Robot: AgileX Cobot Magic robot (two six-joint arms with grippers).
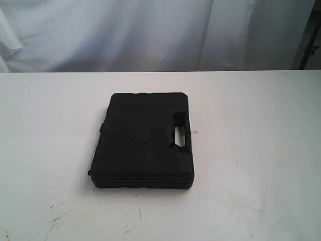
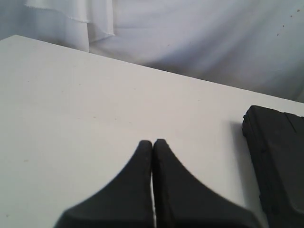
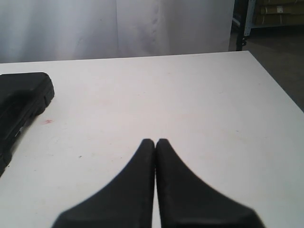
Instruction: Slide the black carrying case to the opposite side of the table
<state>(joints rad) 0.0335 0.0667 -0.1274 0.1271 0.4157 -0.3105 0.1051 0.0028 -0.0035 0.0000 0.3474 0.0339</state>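
Black moulded plastic carrying case [image 1: 143, 140] lies flat and closed near the middle of the wide white flat worktop [image 1: 261, 165], its cut-out handle [image 1: 179, 131] toward the right in the exterior view, a tiny red spot [image 1: 196, 132] just beside that edge. Dark scuff marks [image 1: 57, 218] show on the worktop's near part. The left tool [image 2: 152, 142] is clenched, fingertips pressed together on nothing, over bare worktop and apart from the case. The right tool [image 3: 155, 141] is likewise clenched and empty, also apart from the case. White draped cloth [image 1: 150, 30] hangs behind.
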